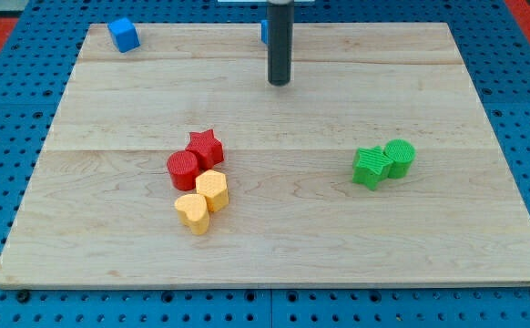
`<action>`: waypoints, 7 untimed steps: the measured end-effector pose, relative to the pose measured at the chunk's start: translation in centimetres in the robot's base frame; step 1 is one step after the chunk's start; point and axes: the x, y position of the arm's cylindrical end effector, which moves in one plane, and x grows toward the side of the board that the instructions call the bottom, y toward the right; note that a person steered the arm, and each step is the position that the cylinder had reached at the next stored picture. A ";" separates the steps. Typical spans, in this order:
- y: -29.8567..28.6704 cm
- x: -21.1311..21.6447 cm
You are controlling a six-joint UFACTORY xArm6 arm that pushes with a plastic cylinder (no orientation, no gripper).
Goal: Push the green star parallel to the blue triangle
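Note:
The green star (371, 167) lies at the view's right middle of the wooden board (110, 255), touching a green cylinder (400, 156) on its right. A blue block (264, 32) shows only as a sliver at the view's top, mostly hidden behind the rod; its shape cannot be made out. My tip (279, 83) is near the top centre of the board, just below that blue sliver and far up and left of the green star.
A blue cube (124, 35) sits at the top left corner. A cluster left of centre holds a red star (205, 146), a red cylinder (183, 169), a yellow block (212, 189) and a yellow heart (192, 212).

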 end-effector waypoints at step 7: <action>12.5 1.3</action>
